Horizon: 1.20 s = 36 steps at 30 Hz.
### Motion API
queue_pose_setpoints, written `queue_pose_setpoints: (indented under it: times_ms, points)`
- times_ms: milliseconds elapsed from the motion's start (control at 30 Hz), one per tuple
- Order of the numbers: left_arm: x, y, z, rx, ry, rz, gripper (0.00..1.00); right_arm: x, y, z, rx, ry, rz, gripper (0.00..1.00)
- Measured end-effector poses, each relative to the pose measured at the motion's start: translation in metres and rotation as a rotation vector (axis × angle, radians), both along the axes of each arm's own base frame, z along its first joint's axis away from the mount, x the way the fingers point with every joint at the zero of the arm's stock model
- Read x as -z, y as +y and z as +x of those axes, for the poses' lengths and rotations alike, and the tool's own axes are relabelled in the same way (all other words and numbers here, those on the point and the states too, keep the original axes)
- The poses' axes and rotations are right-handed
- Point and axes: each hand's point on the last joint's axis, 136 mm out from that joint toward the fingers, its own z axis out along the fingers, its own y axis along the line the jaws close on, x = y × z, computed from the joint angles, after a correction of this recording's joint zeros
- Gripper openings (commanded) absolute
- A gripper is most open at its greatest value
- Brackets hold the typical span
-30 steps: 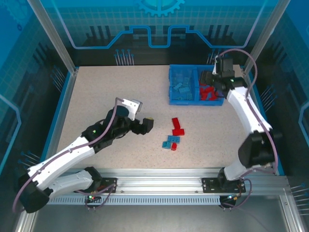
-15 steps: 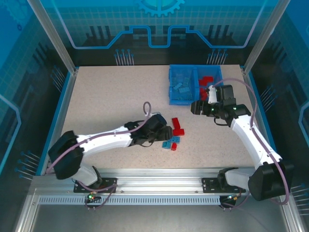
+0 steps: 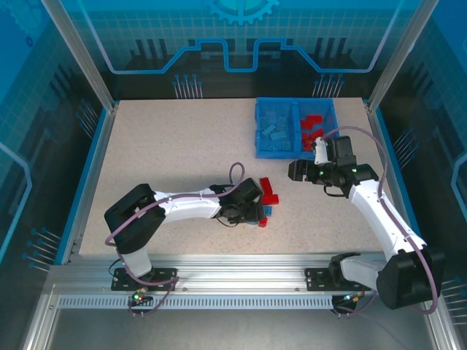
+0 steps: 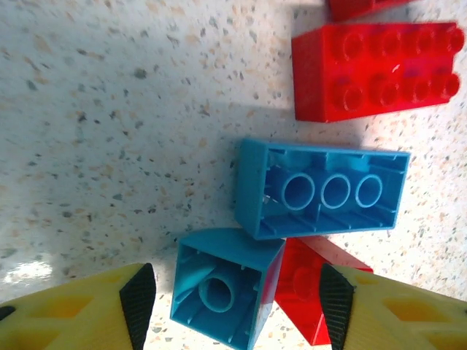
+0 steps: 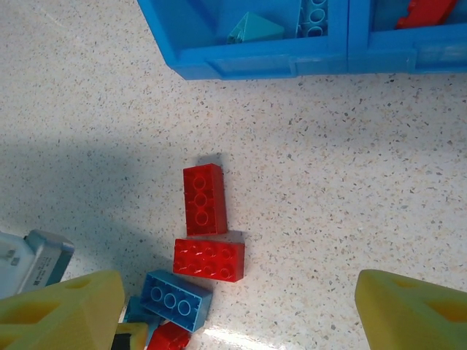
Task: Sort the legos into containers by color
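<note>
Since half a second back, the left pincer has slid slightly toward the lower right, onto the loose legos at centre frame. The right pincer has hardly shifted; a second ago it was up at the bin. In this top view the bin sits upper right on the counter, with blue bricks in its left compartment and red in its right. The left arm covers part of the pile here.

The left wrist view gives the close detail. The left pincer is spread wide and holds nothing; its pads stand either side of a small blue brick that lies tipped with its hollow underside showing. A red brick is tucked against that brick's right side, inside the span. A long blue brick lies just above, and another red one sits at upper right. A clean pick probably needs the pincer shifted left, so that the right finger comes down between blue and red; otherwise both colours may be squeezed together.

The right wrist view shows what the close-up cannot: the bin wall across the top and the whole pile below it. Two red bricks lie clear of the blue ones. The right pincer is wide open and empty.
</note>
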Motion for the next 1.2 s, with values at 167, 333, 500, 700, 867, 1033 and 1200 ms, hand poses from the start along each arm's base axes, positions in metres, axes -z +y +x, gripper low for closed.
queue_pose_setpoints:
  times_ms: [167,333,500,700,867,1033,1200]
  points:
    - [0.01,0.007,-0.007,0.028,0.034,0.051,0.64,0.0,0.0,0.0,0.0,0.001,0.0,0.84]
    - [0.013,0.018,-0.008,0.046,0.027,0.116,0.65,0.0,0.001,0.0,0.0,0.006,0.01,0.85]
    - [0.015,0.026,-0.006,0.053,0.006,0.163,0.67,0.0,0.002,-0.001,-0.003,0.008,0.015,0.85]
    - [0.015,0.021,-0.006,0.076,0.002,0.155,0.66,0.001,0.006,-0.002,-0.013,0.01,0.017,0.85]
    - [0.018,0.025,-0.007,0.073,0.019,0.174,0.58,0.001,0.006,-0.002,-0.011,0.011,0.013,0.85]
    - [0.019,0.03,-0.007,0.065,0.014,0.202,0.47,0.001,0.008,-0.003,-0.016,0.015,0.017,0.86]
    - [0.017,0.032,-0.005,0.062,0.0,0.207,0.44,-0.002,0.025,-0.016,-0.083,0.034,0.056,0.86]
